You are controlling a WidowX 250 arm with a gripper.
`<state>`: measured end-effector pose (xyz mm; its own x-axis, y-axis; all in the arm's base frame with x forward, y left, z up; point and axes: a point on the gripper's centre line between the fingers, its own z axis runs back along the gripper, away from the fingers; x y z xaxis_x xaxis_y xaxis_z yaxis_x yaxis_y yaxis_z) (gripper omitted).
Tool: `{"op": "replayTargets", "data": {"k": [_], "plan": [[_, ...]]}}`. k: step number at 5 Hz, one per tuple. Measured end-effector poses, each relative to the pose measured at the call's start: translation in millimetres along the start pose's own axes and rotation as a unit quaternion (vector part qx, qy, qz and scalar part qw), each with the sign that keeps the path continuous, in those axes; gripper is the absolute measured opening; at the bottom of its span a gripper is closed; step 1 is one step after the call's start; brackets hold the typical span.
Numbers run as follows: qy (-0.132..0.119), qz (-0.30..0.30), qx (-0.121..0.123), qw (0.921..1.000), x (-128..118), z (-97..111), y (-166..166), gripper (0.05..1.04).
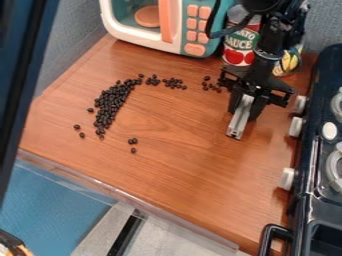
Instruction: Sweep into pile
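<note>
The gripper [246, 111] hangs over the right part of the wooden table, pointing down and shut on a narrow silver-grey tool [238, 121] that sticks out between its fingers toward the front. Small black beans [112, 102] lie in a long, dense band on the left half of the table. Small clusters trail from the band's upper end toward the gripper, with some beans just left of it. A few loose beans lie left of the band and below it.
A toy microwave [160, 25] stands at the back. Behind the arm are a tomato sauce can [239, 45] and a yellow can [287, 62]. A dark toy stove [314, 165] with light knobs borders the right side. A clear rail [127, 200] runs along the table's front edge [87, 167].
</note>
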<state>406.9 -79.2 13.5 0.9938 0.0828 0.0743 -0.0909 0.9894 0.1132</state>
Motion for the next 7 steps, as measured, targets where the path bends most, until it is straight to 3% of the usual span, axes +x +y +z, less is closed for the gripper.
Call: {"op": "replayTargets", "data": {"k": [5,7], "plan": [[-0.018,0.079,-0.023,0.9964,5.4,-4.1,24.1,0.374],[-0.017,0.125,-0.021,0.9917,12.9,-9.1,56.3,0.374]]}}
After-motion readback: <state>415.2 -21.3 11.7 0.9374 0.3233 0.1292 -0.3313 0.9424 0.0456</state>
